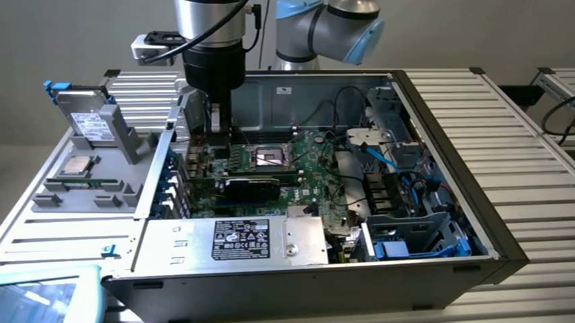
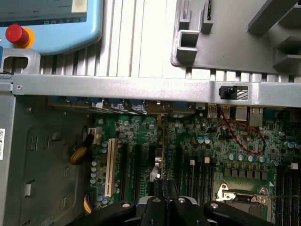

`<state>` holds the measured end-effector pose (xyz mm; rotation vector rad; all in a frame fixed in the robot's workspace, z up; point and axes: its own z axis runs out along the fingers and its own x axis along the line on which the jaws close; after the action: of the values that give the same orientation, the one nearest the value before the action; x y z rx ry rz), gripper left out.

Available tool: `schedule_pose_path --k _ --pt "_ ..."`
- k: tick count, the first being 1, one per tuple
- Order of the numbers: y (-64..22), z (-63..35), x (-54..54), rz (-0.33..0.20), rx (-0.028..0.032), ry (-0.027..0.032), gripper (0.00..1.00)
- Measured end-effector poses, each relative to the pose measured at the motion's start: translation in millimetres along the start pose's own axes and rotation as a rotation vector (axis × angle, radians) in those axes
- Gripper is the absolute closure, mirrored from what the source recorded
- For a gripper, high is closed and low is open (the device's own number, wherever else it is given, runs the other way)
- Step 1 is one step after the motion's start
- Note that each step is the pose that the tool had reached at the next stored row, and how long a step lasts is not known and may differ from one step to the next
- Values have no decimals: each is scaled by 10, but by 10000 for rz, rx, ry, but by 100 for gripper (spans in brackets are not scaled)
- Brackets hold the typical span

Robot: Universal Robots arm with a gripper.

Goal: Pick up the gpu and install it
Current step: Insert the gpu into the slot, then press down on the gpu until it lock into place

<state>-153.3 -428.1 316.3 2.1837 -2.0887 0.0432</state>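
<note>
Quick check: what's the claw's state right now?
Claw: closed, holding nothing.

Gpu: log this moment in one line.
gripper shut on nothing | gpu edge-on at motherboard slots | inside open case

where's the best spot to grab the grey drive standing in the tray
Take the grey drive by its upper part, coming straight down and closing on its two broad faces. It stands on edge with its lower end seated in the grey tray, so the top looks like the only free part.
</note>
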Motion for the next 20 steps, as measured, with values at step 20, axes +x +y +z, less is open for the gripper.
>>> schedule_pose_path --k 20 --pt "8 70 -8 8 9 -44 88"
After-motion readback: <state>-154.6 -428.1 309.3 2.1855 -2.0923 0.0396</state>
